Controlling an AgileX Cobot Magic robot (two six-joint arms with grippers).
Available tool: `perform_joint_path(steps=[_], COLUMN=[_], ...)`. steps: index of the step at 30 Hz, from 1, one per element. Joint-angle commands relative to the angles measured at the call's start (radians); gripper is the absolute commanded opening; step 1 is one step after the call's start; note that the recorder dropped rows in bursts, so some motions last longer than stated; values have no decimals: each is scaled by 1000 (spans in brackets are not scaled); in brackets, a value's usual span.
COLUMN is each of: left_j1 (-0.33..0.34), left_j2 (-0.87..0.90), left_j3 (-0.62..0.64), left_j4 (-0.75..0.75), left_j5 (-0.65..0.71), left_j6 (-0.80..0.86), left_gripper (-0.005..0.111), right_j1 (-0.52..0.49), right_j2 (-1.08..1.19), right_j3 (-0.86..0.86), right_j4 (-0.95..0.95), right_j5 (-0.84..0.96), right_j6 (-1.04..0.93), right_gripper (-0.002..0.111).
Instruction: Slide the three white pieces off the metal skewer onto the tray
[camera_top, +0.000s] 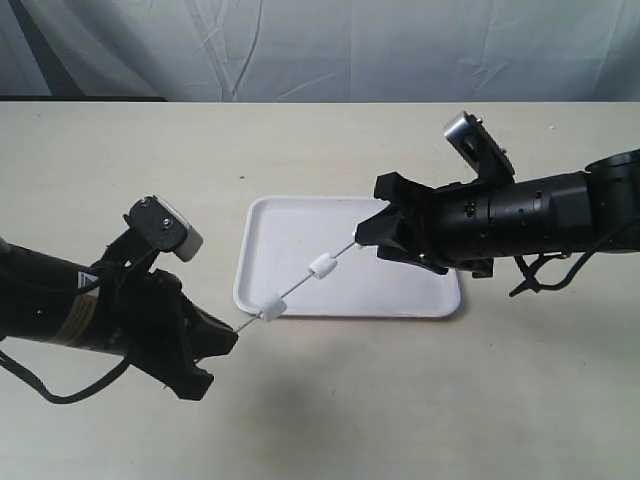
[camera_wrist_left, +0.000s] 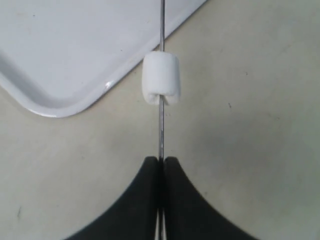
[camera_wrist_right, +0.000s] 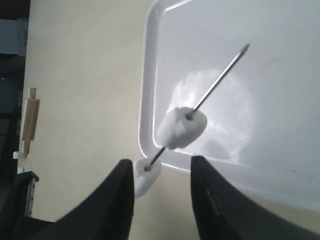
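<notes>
The thin metal skewer (camera_top: 298, 285) slants from the table over the white tray (camera_top: 400, 300). My left gripper (camera_top: 232, 338) (camera_wrist_left: 161, 159) is shut on the skewer's (camera_wrist_left: 161, 130) lower end, off the tray's corner. Three white pieces are threaded on it. One (camera_top: 270, 306) (camera_wrist_left: 161, 79) sits just past the left fingers, at the tray's rim (camera_wrist_left: 75, 107). Another hangs over the tray (camera_wrist_right: 260, 115). A third piece is nearer the free tip. My right gripper (camera_top: 368, 235) (camera_wrist_right: 161, 161) is open near the free tip (camera_wrist_right: 245, 48), holding nothing.
The beige table (camera_top: 330, 150) runs back to a white cloth backdrop (camera_top: 330, 45). Black cables (camera_top: 545, 272) hang by the right arm. A tan band on the left arm shows in the right wrist view.
</notes>
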Motion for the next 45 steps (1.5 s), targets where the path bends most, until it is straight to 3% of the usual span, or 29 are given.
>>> perform_joint_path(steps=[1,30,33,38,45], left_j1=[-1,-1,-1,-1,-1], left_j2=[-7,-51,-51,-51,-51], left_j3=[3,-3,-3,-3,-3], left_j4=[-5,-67,-67,-67,-42], left_j5=[-17,-80,-78,-73,-73], left_j6=[-6,53,52,69,67], left_gripper=[0,0,0,0,0], right_j1=[-1,-1,-1,-1,-1], right_j2=[2,2,2,2,2], right_j3=[-5,-29,-29,-29,-29], right_j4=[1,1,1,1,1], right_j5=[-24,-40,-38,-38,-73], right_j6=[9,57,57,57,57], right_gripper=[37,37,28,5,2])
